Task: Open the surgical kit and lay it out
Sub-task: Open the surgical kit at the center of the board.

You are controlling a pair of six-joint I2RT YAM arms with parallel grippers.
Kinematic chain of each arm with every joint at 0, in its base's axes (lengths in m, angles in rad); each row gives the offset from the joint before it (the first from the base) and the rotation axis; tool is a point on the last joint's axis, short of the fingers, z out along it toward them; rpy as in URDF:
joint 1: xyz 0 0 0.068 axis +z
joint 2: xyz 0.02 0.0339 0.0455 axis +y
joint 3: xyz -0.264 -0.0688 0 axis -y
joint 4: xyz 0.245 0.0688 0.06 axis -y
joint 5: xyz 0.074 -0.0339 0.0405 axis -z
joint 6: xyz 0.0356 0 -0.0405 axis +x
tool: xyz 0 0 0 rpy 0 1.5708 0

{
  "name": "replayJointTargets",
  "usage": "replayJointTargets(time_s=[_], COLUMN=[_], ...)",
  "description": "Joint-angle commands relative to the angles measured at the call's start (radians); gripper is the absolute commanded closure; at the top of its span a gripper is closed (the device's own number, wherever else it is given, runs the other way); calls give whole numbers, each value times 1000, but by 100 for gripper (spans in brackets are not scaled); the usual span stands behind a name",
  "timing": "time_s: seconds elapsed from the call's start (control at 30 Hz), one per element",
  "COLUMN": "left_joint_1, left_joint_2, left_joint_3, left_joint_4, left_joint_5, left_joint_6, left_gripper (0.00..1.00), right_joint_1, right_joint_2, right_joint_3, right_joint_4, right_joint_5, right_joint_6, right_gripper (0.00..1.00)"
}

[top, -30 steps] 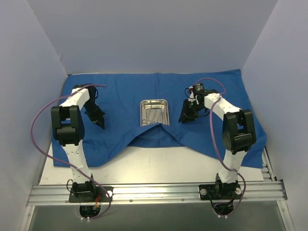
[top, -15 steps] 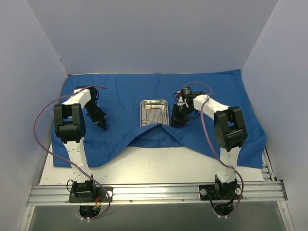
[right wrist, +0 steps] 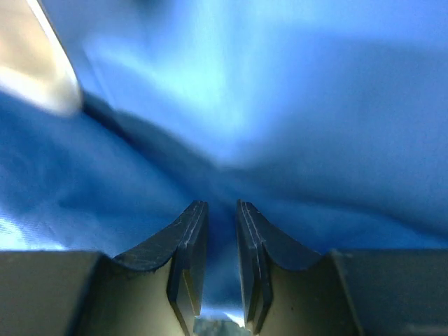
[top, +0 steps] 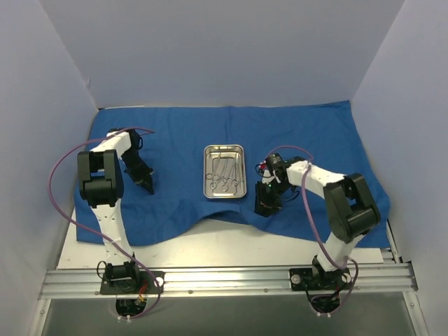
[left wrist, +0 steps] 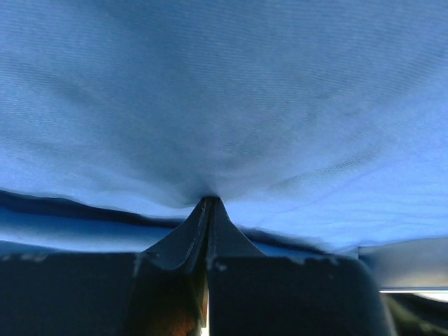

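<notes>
**A:** What was hard to read?

**B:** The right gripper (right wrist: 220,206). Its own camera was blurred. The two dark fingers stood a narrow slit apart, and a shadowed crease of the blue cloth wrap (top: 308,140) ran down to the slit. I could not tell whether fabric was nipped between them. A pale patch (right wrist: 42,63) at the upper left of that view was too smeared to name.

**A:** And from above?

**B:** The gripper's black body covered its tips. It sat low on the cloth just right of the steel tray (top: 206,171), near the cloth's front edge.

**A:** The left gripper (left wrist: 208,203)?

**B:** Its fingers were pressed together to a point, and the weave puckered into that point, so it was pinching the cloth. It was on the left part of the sheet, well apart from the tray.

**A:** Materials?

**B:** The cloth was matte royal blue with a fine weave and soft wrinkles, spread wide across the table (top: 231,245). Its front edge arched back at the middle. The tray was a shiny rectangle with rounded corners, lying on the cloth at the centre. In it lay thin ring-handled instruments (top: 224,175), too small to count.
</notes>
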Motion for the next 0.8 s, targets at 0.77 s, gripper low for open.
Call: replayJointTargets(time_s=[0.77], left_joint_1=[140], left_joint_2=[-94], left_joint_3=[-69], left_joint_4=[22], left_joint_5=[23], left_joint_6=[71], left_gripper=[98], right_joint_1=[-237], right_joint_2=[42], right_joint_3=[249], right_joint_4=[-131], right_joint_5=[261], right_joint_6=[27], right_gripper=[74])
